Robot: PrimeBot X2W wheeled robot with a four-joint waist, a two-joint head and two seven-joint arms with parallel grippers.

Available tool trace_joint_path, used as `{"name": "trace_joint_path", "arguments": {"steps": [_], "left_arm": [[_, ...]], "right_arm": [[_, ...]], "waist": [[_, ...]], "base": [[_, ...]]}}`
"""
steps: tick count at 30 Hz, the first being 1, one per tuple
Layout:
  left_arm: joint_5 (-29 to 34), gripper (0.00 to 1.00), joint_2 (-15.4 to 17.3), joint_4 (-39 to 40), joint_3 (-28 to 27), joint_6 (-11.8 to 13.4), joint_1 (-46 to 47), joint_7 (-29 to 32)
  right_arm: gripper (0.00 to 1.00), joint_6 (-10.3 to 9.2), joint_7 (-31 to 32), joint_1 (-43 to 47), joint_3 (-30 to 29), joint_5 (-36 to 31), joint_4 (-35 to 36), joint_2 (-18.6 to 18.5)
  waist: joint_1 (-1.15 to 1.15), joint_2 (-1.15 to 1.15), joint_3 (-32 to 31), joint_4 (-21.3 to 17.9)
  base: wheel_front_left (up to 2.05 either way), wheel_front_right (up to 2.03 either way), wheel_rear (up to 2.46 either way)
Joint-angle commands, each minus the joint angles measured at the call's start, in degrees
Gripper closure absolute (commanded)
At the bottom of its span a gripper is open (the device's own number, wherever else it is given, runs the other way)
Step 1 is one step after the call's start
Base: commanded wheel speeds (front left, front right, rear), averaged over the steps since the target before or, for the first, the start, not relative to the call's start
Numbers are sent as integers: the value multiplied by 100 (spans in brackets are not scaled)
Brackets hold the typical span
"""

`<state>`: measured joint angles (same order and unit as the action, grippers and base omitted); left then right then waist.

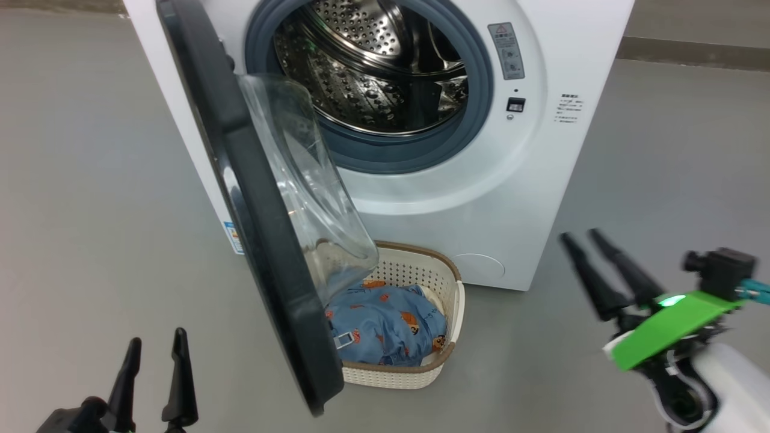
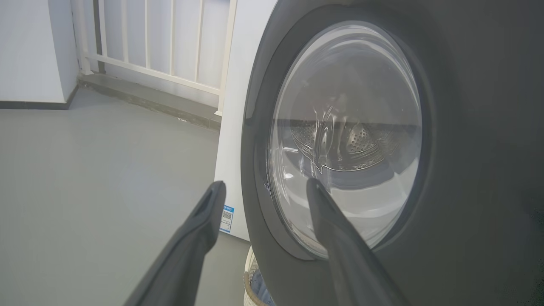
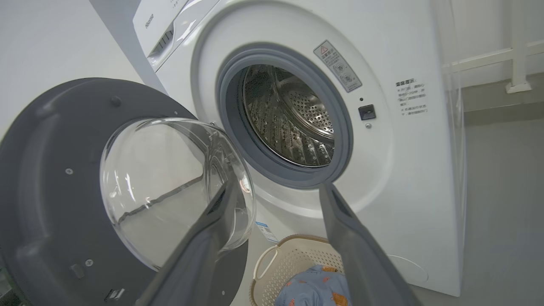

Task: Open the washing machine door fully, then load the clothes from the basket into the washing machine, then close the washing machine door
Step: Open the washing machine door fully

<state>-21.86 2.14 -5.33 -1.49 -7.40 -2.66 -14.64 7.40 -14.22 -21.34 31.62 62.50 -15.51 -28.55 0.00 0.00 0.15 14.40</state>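
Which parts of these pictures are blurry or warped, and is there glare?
Head view: the right gripper is smeared by blur, and pale streaks of glare cross the washing machine door glass. Left wrist view: the drum looks warped through the domed glass; the left gripper looks soft, out of focus. Right wrist view: the wide lens bows the washing machine edges.

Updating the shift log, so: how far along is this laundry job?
Done: the washing machine door is swung wide, though it hangs over part of the basket, so fully open is doubtful. In hand: nothing; left jaws and right jaws both stand open and empty. Left: the clothes lie in the basket, the drum looks empty, and the door needs closing afterwards.
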Motion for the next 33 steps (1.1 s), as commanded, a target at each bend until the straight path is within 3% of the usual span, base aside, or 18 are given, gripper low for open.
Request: {"name": "trace_joint_path", "arguments": {"steps": [1,7,12,22,33], "left_arm": [[74,0,74,158,-230,-9,94,-36],[121,0,74,198,-298,-9,65,-36],[162,0,74,221,-348,-9,42,-36],[241,0,74,287,-440,-9,-5,-36],[298,0,74,284,-498,-9,-92,-36]], "right_arm": [[0,9,-68,133,-214,-251,79,-81],[0,9,-76,941,-1697,-1430,323,389],[0,9,-76,1550,-2464,-2317,629,841],[0,9,-77,2205,-3311,-3726,1085,1503],[0,9,-77,2739,-3733,-4531,1173,1959]], "waist": [[0,0,3,-49],[0,0,24,-176],[0,0,64,-324],[0,0,102,-584],[0,0,42,-682]], "base": [[0,0,0],[0,0,0],[0,0,0],[0,0,0],[0,0,0]]}}
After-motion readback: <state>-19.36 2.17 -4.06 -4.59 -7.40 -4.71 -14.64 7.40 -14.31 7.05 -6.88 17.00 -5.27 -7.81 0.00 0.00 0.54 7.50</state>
